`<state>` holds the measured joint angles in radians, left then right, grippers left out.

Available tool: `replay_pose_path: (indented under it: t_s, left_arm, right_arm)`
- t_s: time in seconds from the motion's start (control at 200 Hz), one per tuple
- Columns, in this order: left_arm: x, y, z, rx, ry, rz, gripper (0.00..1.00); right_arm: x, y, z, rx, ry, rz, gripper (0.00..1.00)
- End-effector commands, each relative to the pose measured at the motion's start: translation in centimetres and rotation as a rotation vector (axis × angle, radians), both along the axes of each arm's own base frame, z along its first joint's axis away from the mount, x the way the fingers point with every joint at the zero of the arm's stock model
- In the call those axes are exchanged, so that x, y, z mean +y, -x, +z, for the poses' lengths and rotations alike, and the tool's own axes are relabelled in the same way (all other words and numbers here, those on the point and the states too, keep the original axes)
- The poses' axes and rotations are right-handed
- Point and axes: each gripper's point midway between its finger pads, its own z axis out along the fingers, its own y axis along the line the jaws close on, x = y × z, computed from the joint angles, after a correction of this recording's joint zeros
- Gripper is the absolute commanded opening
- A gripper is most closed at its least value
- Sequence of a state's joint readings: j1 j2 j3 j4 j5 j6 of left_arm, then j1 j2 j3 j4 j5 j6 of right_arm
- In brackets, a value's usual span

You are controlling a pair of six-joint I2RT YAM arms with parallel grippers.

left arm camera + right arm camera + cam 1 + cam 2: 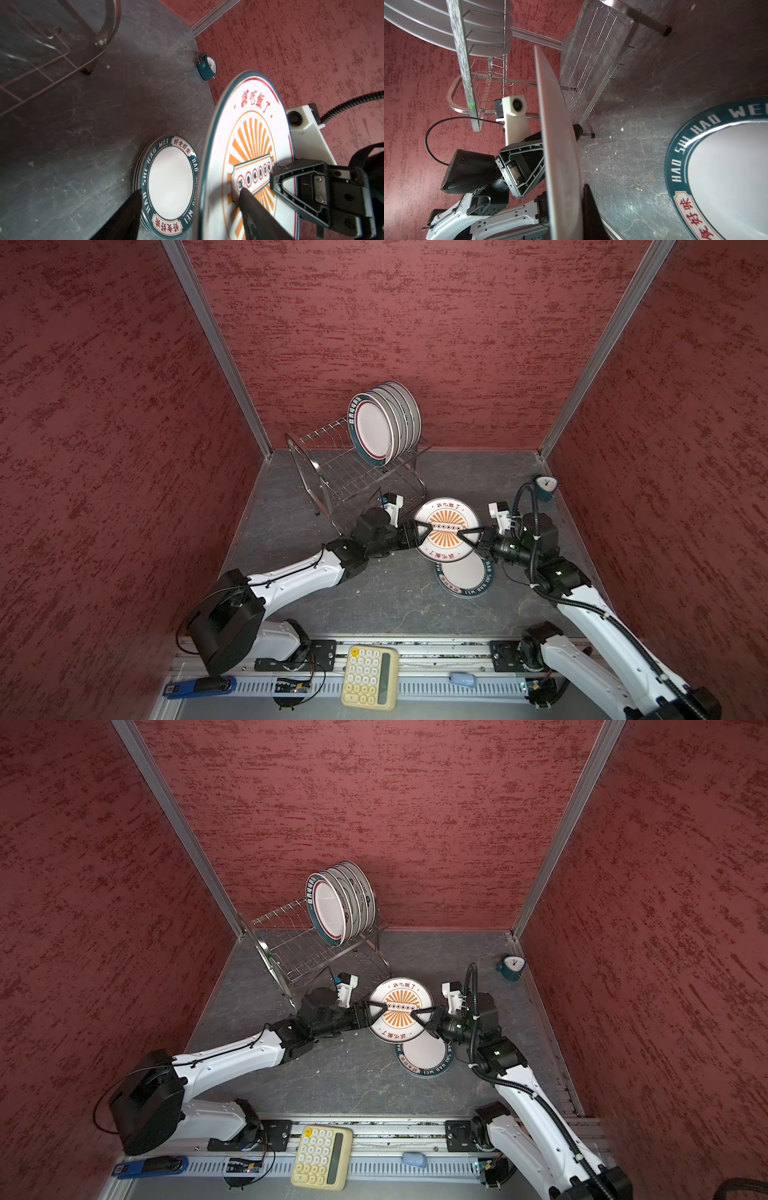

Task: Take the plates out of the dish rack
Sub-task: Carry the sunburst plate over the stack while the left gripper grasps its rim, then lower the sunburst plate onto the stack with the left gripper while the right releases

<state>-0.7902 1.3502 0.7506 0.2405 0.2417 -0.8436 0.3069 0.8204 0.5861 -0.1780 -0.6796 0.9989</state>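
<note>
Top views: right gripper (461,536) clamps sunburst plate (446,510) rim; left gripper (427,527) straddles opposite rim, jaws part-open; stack (463,572) lies just beneath, toward front edge of tabletop (374,597), right arm nearer.

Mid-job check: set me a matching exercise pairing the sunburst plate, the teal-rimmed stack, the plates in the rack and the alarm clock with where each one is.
Things:
1. sunburst plate
2. teal-rimmed stack
3. racked plates
4. alarm clock

Places:
A. upright on the top shelf of the dish rack
B. far right corner of the table
C. off the table, clamped by the right gripper
D. lying flat on the table, near the right arm

Pairs: 1-C, 2-D, 3-A, 4-B
</note>
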Motion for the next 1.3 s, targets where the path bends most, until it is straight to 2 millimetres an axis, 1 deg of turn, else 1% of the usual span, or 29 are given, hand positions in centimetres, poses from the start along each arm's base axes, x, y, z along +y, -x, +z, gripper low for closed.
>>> replay_pose_path:
  t_s: [0.0,0.06,0.105,0.155,0.225,0.276,0.311,0.361,0.416,0.446,0.486,0.536,0.606,0.651,0.691,0.726,0.907,0.997,1.082,1.137,1.222,1.292]
  left_arm:
    - [-0.7,1.0,0.2,-0.003,0.037,-0.061,0.50]
    - [-0.9,1.4,0.1,0.003,0.046,-0.079,0.38]
    - [-1.1,1.7,0.0,0.013,0.050,-0.088,0.30]
    - [-1.2,2.0,-0.2,0.023,0.050,-0.097,0.23]
    - [-1.1,2.1,-0.6,0.035,0.042,-0.095,0.14]
    - [-1.0,2.0,-1.1,0.048,0.030,-0.089,0.06]
    - [-0.9,2.0,-1.7,0.064,0.014,-0.081,0.01]
    - [-1.0,1.9,-2.1,0.071,0.002,-0.078,0.00]
    - [-1.0,1.9,-2.6,0.083,-0.004,-0.076,0.00]
    - [-1.1,1.9,-2.7,0.087,-0.004,-0.080,0.00]
    - [-1.2,2.0,-3.1,0.098,-0.006,-0.084,0.00]
    - [-1.3,1.9,-3.4,0.111,-0.017,-0.080,0.00]
    - [-1.3,1.8,-4.5,0.150,-0.048,-0.072,0.00]
    - [-1.4,1.7,-5.3,0.178,-0.079,-0.068,0.00]
    - [-1.6,1.7,-5.7,0.191,-0.104,-0.070,0.00]
    - [-1.9,1.6,-6.2,0.204,-0.125,-0.069,0.00]
    - [-3.7,1.5,-7.8,0.249,-0.166,-0.093,0.00]
    - [-4.4,1.5,-8.4,0.264,-0.201,-0.095,0.00]
    - [-5.0,1.5,-9.2,0.288,-0.217,-0.105,0.00]
    - [-5.2,1.5,-9.8,0.308,-0.230,-0.104,0.05]
    - [-5.3,1.6,-10.8,0.342,-0.269,-0.098,0.16]
    - [-5.5,1.7,-11.4,0.359,-0.311,-0.096,0.22]
  right_arm:
    - [0.9,0.1,2.5,-0.094,-0.077,0.057,0.00]
    - [0.8,0.1,2.3,-0.096,-0.073,0.059,0.00]
    - [0.9,0.0,2.1,-0.095,-0.070,0.063,0.04]
    - [0.8,0.0,1.8,-0.091,-0.065,0.061,0.14]
    - [0.7,0.0,1.4,-0.088,-0.056,0.061,0.20]
    - [0.7,-0.1,1.2,-0.086,-0.052,0.059,0.34]
    - [0.6,-0.1,1.1,-0.084,-0.049,0.057,0.38]
    - [0.5,-0.1,0.9,-0.082,-0.044,0.054,0.44]
    - [0.2,-0.3,0.4,-0.068,-0.023,0.040,0.58]
    - [-0.1,-0.3,0.0,-0.056,-0.001,0.026,0.64]
    - [-0.9,-0.7,-0.8,-0.031,0.061,-0.017,0.72]
    - [-2.8,-1.0,-2.0,0.008,0.192,-0.102,0.79]
    - [-6.6,-1.3,-3.3,0.058,0.415,-0.252,0.89]
    - [-9.3,-1.3,-3.6,0.081,0.545,-0.344,0.98]
    - [-11.2,-1.1,-3.6,0.099,0.633,-0.410,0.99]
    - [-12.2,-1.0,-3.4,0.105,0.679,-0.446,0.99]
    - [-15.1,-0.9,-2.7,0.124,0.799,-0.561,0.99]
    - [-15.3,-0.9,-2.3,0.107,0.801,-0.571,0.99]
    - [-15.6,-0.9,-2.2,0.104,0.819,-0.578,0.99]
    - [-15.7,-0.8,-2.2,0.102,0.827,-0.574,0.99]
    - [-15.7,-0.7,-2.0,0.095,0.831,-0.569,0.99]
    - [-15.8,-0.6,-1.9,0.087,0.839,-0.569,0.99]
